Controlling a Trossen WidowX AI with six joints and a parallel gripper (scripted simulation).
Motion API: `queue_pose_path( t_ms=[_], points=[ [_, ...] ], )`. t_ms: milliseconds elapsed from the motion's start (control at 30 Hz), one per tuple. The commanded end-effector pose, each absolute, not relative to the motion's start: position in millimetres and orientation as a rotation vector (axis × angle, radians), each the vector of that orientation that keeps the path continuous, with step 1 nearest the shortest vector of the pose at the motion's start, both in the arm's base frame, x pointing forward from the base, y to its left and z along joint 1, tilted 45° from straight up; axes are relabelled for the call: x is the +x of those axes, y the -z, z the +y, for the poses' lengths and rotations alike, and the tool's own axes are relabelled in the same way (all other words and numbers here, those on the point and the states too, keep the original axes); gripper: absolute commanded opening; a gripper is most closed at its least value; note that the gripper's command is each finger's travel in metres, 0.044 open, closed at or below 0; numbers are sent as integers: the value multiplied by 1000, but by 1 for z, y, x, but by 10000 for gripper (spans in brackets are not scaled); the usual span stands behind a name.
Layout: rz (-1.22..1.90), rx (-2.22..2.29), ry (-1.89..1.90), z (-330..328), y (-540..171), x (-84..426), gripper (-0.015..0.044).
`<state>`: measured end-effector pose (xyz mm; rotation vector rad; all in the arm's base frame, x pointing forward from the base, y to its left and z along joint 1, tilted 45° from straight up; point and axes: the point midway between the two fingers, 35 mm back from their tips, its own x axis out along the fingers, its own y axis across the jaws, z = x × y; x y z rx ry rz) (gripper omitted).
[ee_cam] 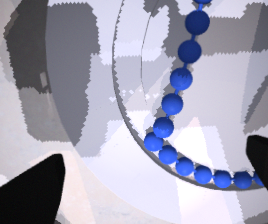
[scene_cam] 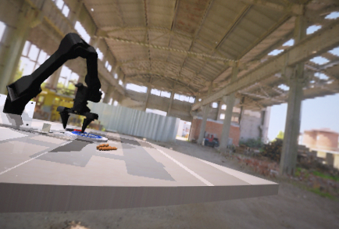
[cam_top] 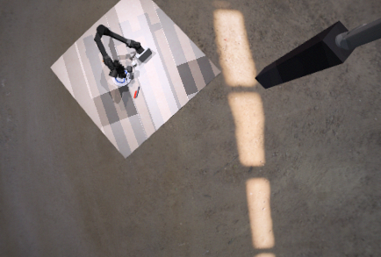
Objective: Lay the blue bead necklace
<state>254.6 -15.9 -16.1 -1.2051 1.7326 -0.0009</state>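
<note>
The round white bead board (scene_cam: 102,140) (ee_cam: 67,55) lies flat. The blue bead necklace (scene_cam: 87,134) (ee_cam: 189,51) lies on it. In the wrist view, its lower run follows the outer groove along the bottom, then turns sharply at the lower left and runs up the board, inside the groove's curve. The groove's left arc shows no beads. My gripper (scene_cam: 74,130) (ee_cam: 156,153) is open, fingers wide apart and low over the board, with no bead held between them. The sharp turn lies between the fingers in the wrist view. The right finger hides part of the bottom run.
A small orange-brown pile (scene_cam: 106,147) lies beside the board, towards the exterior camera. A red and dark object (cam_top: 137,93) lies on the board's other side. A small pale block (scene_cam: 46,127) stands nearer the arm's base. The table's front edge shows in the exterior view.
</note>
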Motion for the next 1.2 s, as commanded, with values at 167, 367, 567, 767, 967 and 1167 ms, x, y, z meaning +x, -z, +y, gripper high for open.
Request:
queue_pose_path(
  t_ms=[167,367,567,767,967,1167],
  points=[
    [1731,-1199,3,-14,15,255,440],
    [1731,-1199,3,-14,15,255,440],
    [1687,-1053,169,-2,6,261,335],
    [1634,-904,329,11,-4,266,177],
    [1634,-904,329,10,-3,266,120],
    [1630,-898,329,5,2,267,120]
  ],
)
